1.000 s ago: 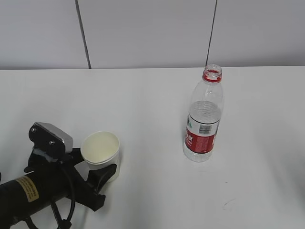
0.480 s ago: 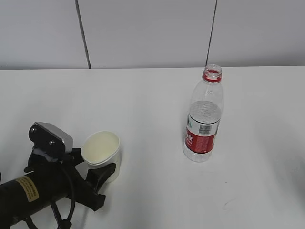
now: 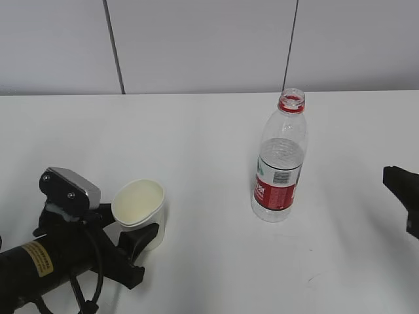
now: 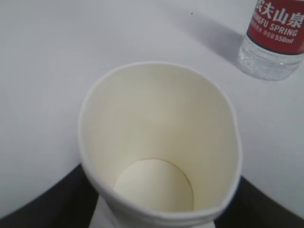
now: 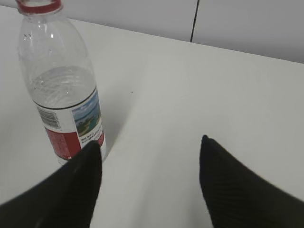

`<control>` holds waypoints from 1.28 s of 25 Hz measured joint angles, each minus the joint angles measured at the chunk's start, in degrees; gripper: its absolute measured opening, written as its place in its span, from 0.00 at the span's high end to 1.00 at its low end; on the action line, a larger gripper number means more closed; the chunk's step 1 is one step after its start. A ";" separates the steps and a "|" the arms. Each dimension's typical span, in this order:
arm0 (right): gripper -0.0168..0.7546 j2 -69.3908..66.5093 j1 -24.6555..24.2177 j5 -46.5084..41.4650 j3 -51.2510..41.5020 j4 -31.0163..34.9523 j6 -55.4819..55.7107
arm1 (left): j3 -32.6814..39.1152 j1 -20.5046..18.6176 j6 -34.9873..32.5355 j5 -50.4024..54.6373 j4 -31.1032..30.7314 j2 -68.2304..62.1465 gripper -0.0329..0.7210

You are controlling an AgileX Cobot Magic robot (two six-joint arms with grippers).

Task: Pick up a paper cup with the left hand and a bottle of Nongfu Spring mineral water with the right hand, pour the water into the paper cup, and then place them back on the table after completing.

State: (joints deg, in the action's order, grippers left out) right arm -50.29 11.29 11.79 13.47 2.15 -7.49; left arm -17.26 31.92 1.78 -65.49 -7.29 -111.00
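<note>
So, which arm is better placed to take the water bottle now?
The right. The right hand is open and near the Nongfu Spring bottle, which stands uncapped on the table just off its left finger. The left hand is busy: it is shut on the paper cup.

Bright, even light; soft faint shadows

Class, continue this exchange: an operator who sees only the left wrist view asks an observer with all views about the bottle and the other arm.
Operator: Is the bottle capped?
Observer: No. The bottle has an open neck with only a red ring.
Operator: Where is the right claw?
Observer: The right claw is open and stands well apart from the bottle, at the right edge of the exterior view.
</note>
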 joint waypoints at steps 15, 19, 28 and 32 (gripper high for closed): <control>0.12 -34.28 0.34 36.76 1.80 -21.41 19.41 | 0.00 0.00 0.00 -0.04 0.00 0.00 0.38; 0.12 -43.91 0.34 46.01 4.11 -22.52 19.65 | 0.00 0.00 0.00 -0.10 0.00 0.00 0.38; 0.12 -53.93 0.34 51.62 7.89 -22.10 19.02 | 0.00 0.00 0.00 -0.12 0.00 0.00 0.38; 0.12 -54.91 0.34 51.98 9.74 -22.47 18.54 | 0.00 0.00 0.00 -0.17 0.00 0.00 0.38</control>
State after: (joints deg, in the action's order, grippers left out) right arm -105.20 11.63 63.78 23.21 -20.32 11.05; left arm -17.26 31.92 1.78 -65.66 -7.29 -111.00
